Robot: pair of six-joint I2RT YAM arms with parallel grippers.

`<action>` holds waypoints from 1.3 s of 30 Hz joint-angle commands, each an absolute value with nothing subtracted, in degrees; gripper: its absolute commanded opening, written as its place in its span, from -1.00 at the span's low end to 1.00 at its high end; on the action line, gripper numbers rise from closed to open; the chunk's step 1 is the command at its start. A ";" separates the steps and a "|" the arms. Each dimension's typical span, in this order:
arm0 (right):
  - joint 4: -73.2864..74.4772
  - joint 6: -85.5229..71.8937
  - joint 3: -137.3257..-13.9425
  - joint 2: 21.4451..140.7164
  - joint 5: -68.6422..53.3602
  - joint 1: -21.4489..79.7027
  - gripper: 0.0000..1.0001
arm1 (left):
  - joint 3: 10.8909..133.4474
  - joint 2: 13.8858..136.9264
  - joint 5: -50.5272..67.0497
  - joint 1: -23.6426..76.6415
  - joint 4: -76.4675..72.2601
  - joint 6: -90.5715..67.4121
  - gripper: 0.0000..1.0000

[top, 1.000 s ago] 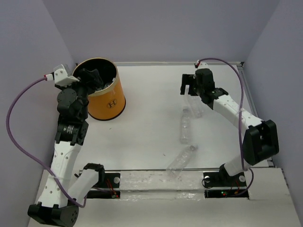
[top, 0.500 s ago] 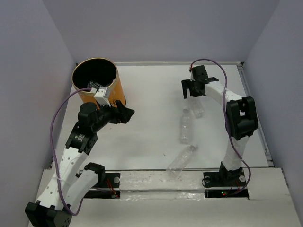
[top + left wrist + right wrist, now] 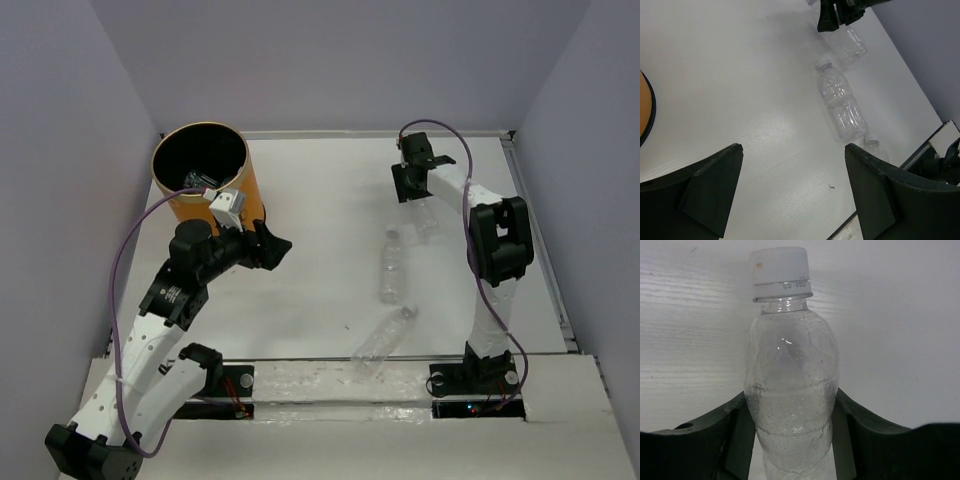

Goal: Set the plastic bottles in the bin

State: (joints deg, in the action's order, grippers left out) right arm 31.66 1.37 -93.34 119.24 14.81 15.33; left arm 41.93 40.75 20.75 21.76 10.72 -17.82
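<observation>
Squarely mid-frame, clear water bottle [image 3: 790,390], long axis vertical, white cap [image 3: 779,265] toward top, pinched by right gripper [image 3: 791,420]; left gripper [image 3: 794,150] agape, empty.

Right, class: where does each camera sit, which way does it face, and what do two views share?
Top external: above and behind, looking down on table, bin, left arm and right arm.
Left wrist: on the left arm, looking down across the table past its open left gripper.
Right wrist: low over the table; right gripper shut on a capped bottle.
Shared: top and left wrist both show that bottle.
</observation>
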 commanded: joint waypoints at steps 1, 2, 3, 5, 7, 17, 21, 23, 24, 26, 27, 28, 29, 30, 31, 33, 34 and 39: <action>28.92 2.90 -96.77 108.21 19.69 15.21 0.00 | 42.54 39.82 23.02 21.97 8.97 -17.49 0.85; 27.96 2.64 -97.03 106.45 19.69 16.16 -0.02 | 42.37 39.81 23.46 22.06 8.79 -17.93 0.85; 27.60 2.55 -97.38 102.96 19.43 18.00 -0.02 | 41.75 39.99 23.90 21.97 8.53 -18.36 0.85; 26.46 2.02 -98.96 99.95 18.64 20.82 -0.02 | 40.87 39.90 25.66 22.15 7.39 -20.64 0.86; 24.44 1.50 -102.45 97.48 16.09 26.42 -0.02 | 38.24 39.29 27.76 22.32 4.67 -24.23 0.86; 11.37 -3.24 -136.28 114.07 4.68 44.28 -0.03 | 24.63 35.77 24.61 23.47 2.81 -40.14 0.85; -3.30 -7.46 -137.90 119.08 -1.56 47.37 -0.04 | 21.89 35.59 24.78 23.82 2.72 -42.01 0.86; -11.28 -10.27 -138.16 121.88 -3.33 48.42 -0.04 | 21.27 35.77 25.40 23.99 2.64 -43.15 0.86; -14.38 -10.98 -138.25 122.95 -4.64 49.30 -0.04 | 20.83 35.77 25.49 24.34 2.72 -43.42 0.87; -19.84 -13.34 -139.56 125.58 -5.10 50.00 -0.03 | 20.48 36.21 25.84 24.70 2.64 -44.12 0.87; -23.34 -14.23 -142.79 128.99 -5.88 50.71 -0.03 | 20.30 36.56 26.01 25.13 2.55 -44.21 0.87; -26.34 -15.37 -144.65 130.94 -5.98 50.71 -0.03 | 20.30 36.74 26.19 25.40 2.46 -44.30 0.87; -28.54 -15.38 -146.23 132.78 -5.63 51.50 -0.03 | 20.22 37.09 26.63 25.57 2.29 -44.30 0.88; -30.65 -15.47 -147.64 136.72 -5.28 51.50 -0.03 | 20.04 37.61 27.15 25.58 1.68 -44.38 0.89; -31.89 -15.47 -149.57 138.85 -4.58 52.29 -0.03 | 19.78 37.88 27.68 25.66 1.32 -44.38 0.89; -33.22 -15.99 -156.43 142.80 -2.21 52.82 -0.03 | 19.43 38.84 28.47 25.93 0.97 -44.21 0.89; -34.01 -16.34 -156.71 144.39 -1.15 52.82 -0.03 | 19.34 39.11 28.74 26.19 0.97 -44.12 0.88; -35.00 -15.82 -150.39 145.19 2.55 52.82 0.26 | 19.16 39.64 28.48 26.63 0.44 -44.03 0.89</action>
